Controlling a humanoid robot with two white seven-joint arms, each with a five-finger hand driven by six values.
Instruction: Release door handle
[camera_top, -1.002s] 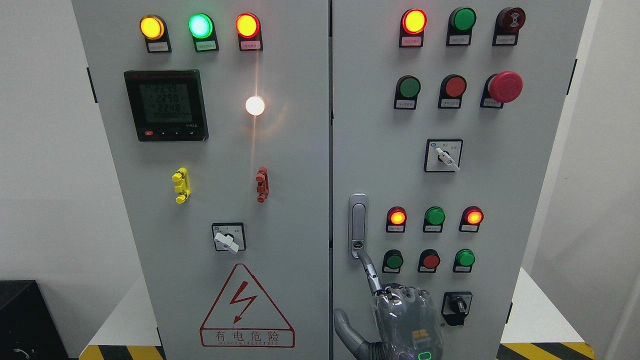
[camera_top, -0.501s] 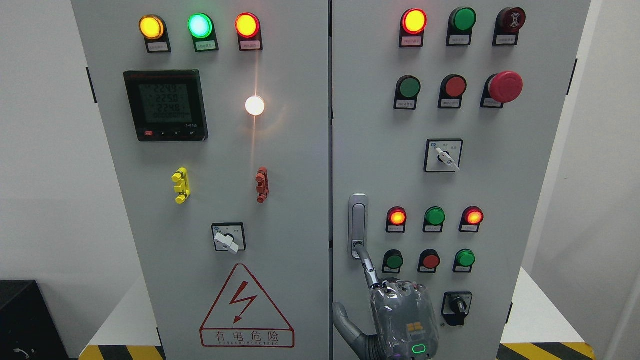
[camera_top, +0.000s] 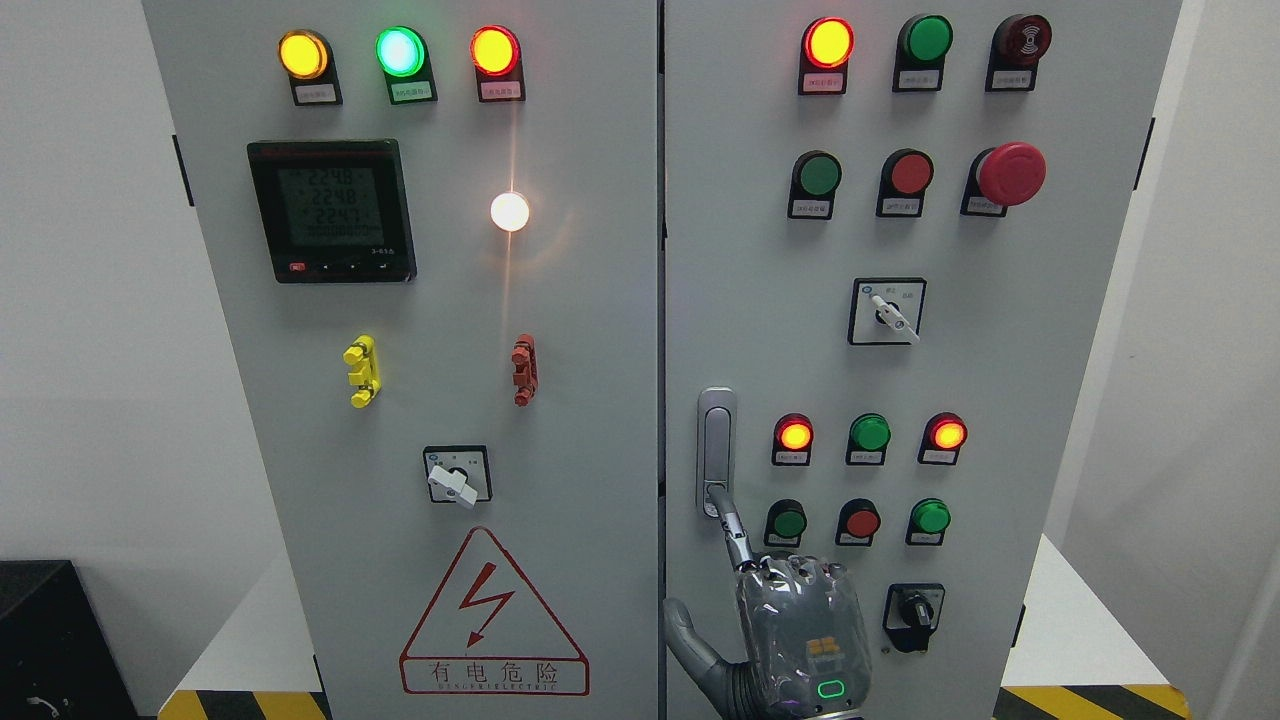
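Note:
The silver door handle (camera_top: 716, 440) stands upright at the left edge of the right cabinet door (camera_top: 1000, 400), flush in its housing. My right hand (camera_top: 795, 625) rises from the bottom edge just below it, back of the hand toward the camera. Its index finger (camera_top: 733, 525) is stretched up and left, with the tip touching the round lock button (camera_top: 715, 493) at the handle's lower end. The other fingers are curled at the knuckles and the thumb (camera_top: 690, 640) sticks out to the left. Nothing is grasped. The left arm is out of view.
Round green and red buttons (camera_top: 862, 520) and lit indicator lamps (camera_top: 870, 433) sit right of the handle. A black key switch (camera_top: 914, 608) is beside the hand. The left door (camera_top: 560, 400) carries a meter, toggles and a warning triangle. Both doors look closed.
My right hand has crept slightly left. The index fingertip was already at the handle's lower end and now covers its lock button. The handle itself has not moved.

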